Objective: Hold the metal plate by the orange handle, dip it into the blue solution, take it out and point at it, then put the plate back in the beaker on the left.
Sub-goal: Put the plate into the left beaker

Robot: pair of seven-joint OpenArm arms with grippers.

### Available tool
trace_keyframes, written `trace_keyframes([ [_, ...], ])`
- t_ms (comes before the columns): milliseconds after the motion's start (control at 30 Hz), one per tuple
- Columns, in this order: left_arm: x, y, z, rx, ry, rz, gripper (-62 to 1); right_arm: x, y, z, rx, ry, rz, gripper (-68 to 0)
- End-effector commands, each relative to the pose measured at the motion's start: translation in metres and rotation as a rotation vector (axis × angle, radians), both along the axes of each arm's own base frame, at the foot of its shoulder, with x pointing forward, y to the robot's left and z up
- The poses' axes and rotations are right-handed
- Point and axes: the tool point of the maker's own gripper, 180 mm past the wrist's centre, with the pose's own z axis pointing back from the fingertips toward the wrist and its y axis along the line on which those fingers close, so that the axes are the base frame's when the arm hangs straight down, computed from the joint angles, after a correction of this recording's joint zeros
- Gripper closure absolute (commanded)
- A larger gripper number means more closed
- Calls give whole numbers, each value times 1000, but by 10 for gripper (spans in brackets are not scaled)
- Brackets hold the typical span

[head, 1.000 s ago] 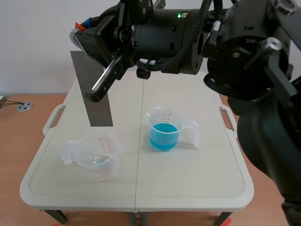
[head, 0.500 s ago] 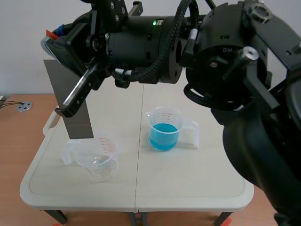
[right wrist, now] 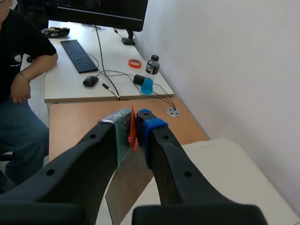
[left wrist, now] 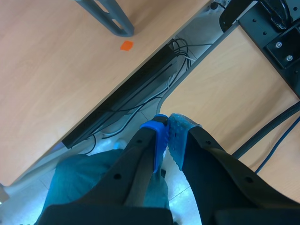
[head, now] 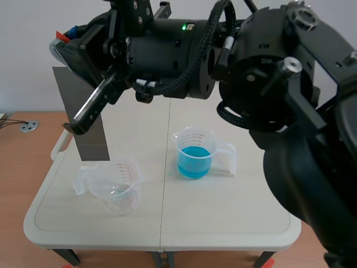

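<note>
The grey metal plate [head: 83, 111] hangs upright from its orange handle [head: 58, 38]. My right gripper [head: 62, 42], on the arm reaching across from the right, is shut on that handle. The plate's lower edge is just above the rim of the empty clear beaker [head: 114, 187] on the left. The beaker of blue solution [head: 195, 153] stands mid-table. In the right wrist view the gripper [right wrist: 136, 126] pinches the orange handle [right wrist: 132, 129], with the plate [right wrist: 126, 183] below it. My left gripper [left wrist: 166, 129] is shut on nothing, away from the table.
The white folding table [head: 223, 212] holds only the two beakers. The bulky right arm [head: 268, 72] spans the upper scene. A person [right wrist: 18, 70] sits at a desk with a keyboard [right wrist: 78, 55] behind the table. Cables [left wrist: 140, 101] run below the left gripper.
The right arm carried the plate leftward, still above the left beaker. It barely moved in the last half second.
</note>
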Motion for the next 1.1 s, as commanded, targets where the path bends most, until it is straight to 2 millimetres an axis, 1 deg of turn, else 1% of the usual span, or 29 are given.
trace_keyframes([
  [0, -1, -3, 1, -16, -6, 8, -13, 1, 2, 7, 33, -8, 9, -13],
  [300, -10, -9, -3, -17, 8, 18, -13, 8, 2, -10, 31, 22, 3, -13],
  [900, -11, -11, -4, -21, 6, 26, -13, 20, 1, -54, 0, 99, -16, -13],
  [1067, -11, -11, -4, -20, 7, 26, -13, 23, 0, -69, -16, 116, -22, -13],
])
